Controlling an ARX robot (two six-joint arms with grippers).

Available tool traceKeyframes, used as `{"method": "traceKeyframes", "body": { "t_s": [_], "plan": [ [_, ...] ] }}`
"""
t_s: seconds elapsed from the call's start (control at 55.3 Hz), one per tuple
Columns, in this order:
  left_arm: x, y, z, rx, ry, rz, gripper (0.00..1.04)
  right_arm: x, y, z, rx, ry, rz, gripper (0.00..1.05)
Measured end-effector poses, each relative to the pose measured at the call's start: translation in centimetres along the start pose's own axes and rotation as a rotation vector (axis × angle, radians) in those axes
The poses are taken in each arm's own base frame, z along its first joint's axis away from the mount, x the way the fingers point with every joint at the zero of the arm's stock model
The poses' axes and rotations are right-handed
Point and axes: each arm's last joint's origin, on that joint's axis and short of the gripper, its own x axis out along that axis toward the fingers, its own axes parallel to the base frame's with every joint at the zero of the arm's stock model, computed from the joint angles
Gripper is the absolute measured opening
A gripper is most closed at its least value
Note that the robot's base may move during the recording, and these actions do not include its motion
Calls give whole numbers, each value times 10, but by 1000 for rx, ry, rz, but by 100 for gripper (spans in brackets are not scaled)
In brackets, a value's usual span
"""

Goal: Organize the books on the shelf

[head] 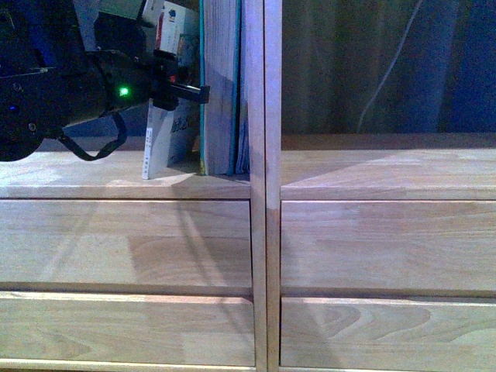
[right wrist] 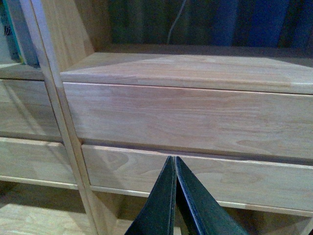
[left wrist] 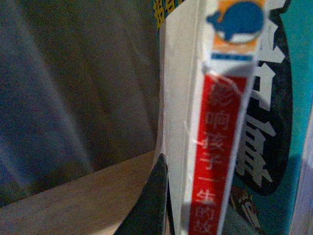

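In the front view my left gripper [head: 191, 94] is shut on the thin pale paperback [head: 167, 136]. The paperback stands slightly tilted on the left compartment's board of the light-wood shelf [head: 266, 232]. Just to its right the thick teal-green book [head: 221, 85] stands upright against the centre divider. The left wrist view shows the paperback's red-and-white spine [left wrist: 215, 161] close up. One dark finger [left wrist: 149, 205] presses its side, and the teal cover [left wrist: 296, 122] is right behind it. My right gripper [right wrist: 173, 160] is shut on nothing in front of the right column's drawer fronts [right wrist: 195, 117].
Plain drawer fronts [head: 124, 244] fill both columns below the boards. The right compartment's board [head: 387, 170] holds nothing, with a dark curtain and a white cable [head: 391, 70] behind it. A lower open compartment [right wrist: 122, 210] lies beneath the right gripper.
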Motion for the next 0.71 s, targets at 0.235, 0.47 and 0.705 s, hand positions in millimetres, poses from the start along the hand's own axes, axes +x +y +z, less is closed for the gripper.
{"method": "traceKeyframes", "body": {
  "t_s": [0.235,0.47,0.705],
  "plan": [
    [0,2,-2,3,-14,12,23,0,0,0,0,0,0,3],
    [-4,1,-8,-19,-14,33,57,0,0,0,0,0,0,3],
    [-17,1,-9,-63,8,67,89,0,0,0,0,0,0,3]
  ]
}}
